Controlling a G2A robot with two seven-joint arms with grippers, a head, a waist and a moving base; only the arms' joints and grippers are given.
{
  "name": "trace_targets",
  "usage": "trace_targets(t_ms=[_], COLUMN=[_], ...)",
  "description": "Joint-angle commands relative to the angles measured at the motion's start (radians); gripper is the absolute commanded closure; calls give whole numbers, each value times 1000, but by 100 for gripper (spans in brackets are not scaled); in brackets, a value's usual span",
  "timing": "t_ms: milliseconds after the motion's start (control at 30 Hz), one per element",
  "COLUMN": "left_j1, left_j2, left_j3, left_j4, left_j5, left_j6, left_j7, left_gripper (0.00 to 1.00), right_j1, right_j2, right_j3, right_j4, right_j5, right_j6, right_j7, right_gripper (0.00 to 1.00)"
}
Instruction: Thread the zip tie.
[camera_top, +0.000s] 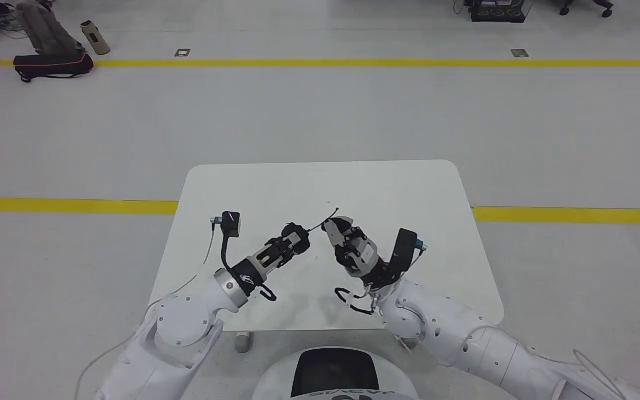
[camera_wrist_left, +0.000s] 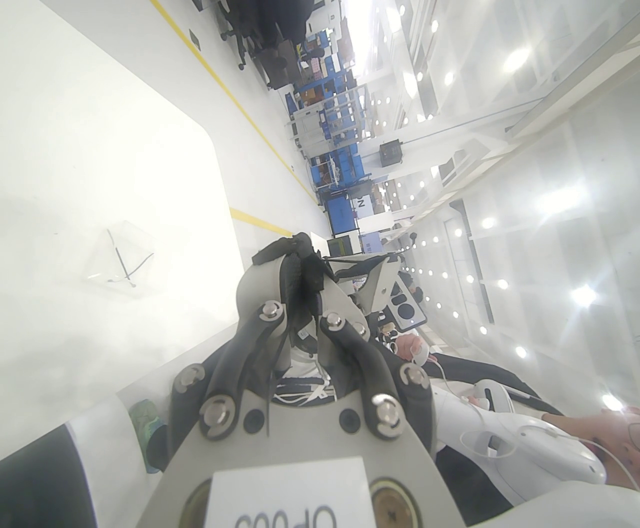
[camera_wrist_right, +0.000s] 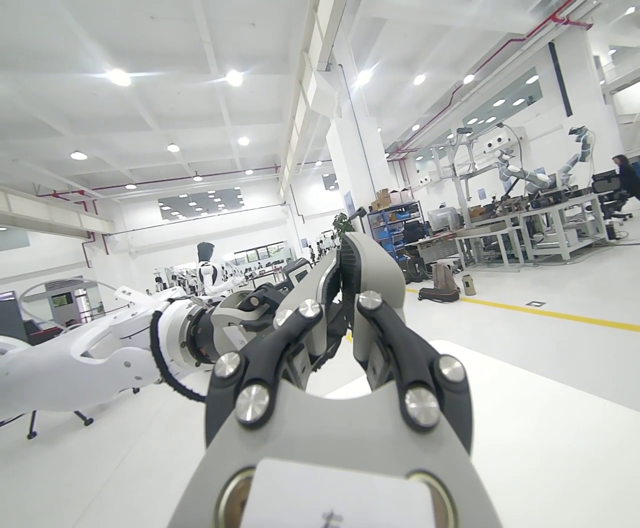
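A thin black zip tie shows as a bent strand just beyond both gripper tips. The zip tie is held up in the air, between the tips of both grippers. My left gripper is shut, its dark-padded tips raised over the table. The zip tie runs between its fingers. My right gripper faces it a few centimetres away, its ribbed pads pressed together on the zip tie.
The table is bare around the grippers, with rounded corners and its front edge close under the arms. In the right wrist view, the left arm crosses just behind the right fingers. Yellow floor lines run past the table.
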Motion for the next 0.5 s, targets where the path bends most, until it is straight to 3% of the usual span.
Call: trace_targets(t_ms=[0,467], left_j1=[0,0], left_j2=[0,0], left_j3=[0,0], left_j4=[0,0], left_j5=[0,0], left_j6=[0,0], left_j7=[0,0], left_gripper=[100,100], right_j1=[0,4], right_j2=[1,-3], right_j3=[0,-5], right_j4=[0,8], right_j5=[1,7], right_j6=[0,0], right_j7=[2,6], right_gripper=[100,100])
